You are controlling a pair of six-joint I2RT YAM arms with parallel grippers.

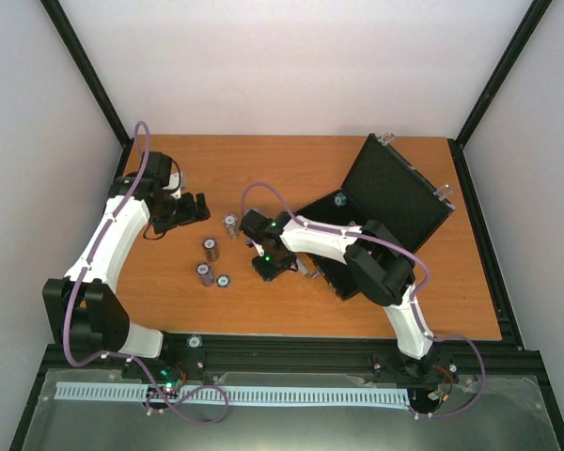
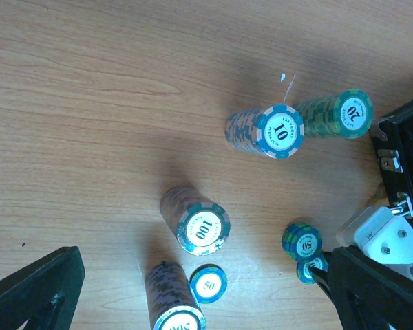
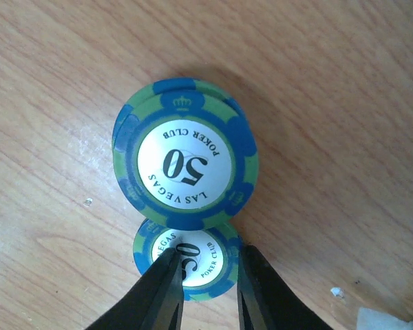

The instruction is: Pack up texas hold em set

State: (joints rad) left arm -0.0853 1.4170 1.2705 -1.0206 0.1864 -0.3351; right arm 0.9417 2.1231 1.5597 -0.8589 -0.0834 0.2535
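Note:
The black case (image 1: 399,197) lies open at the right, lid raised. Tall chip stacks stand left of it: "10" (image 2: 265,132), "20" (image 2: 334,115), "100" (image 2: 196,220) and "500" (image 2: 172,299), with one loose "50" chip (image 2: 208,284). My right gripper (image 3: 206,275) hangs over a flat blue-green "50" chip (image 3: 201,260) beside a short "50" stack (image 3: 184,163); its jaws stand a narrow gap apart. My left gripper (image 2: 206,295) is wide open and empty above the stacks. Dice and white disc are out of view.
The right arm (image 1: 376,263) reaches across the case's base. The case latch and edge (image 2: 392,161) show at the right of the left wrist view. Black frame posts stand at the table's corners.

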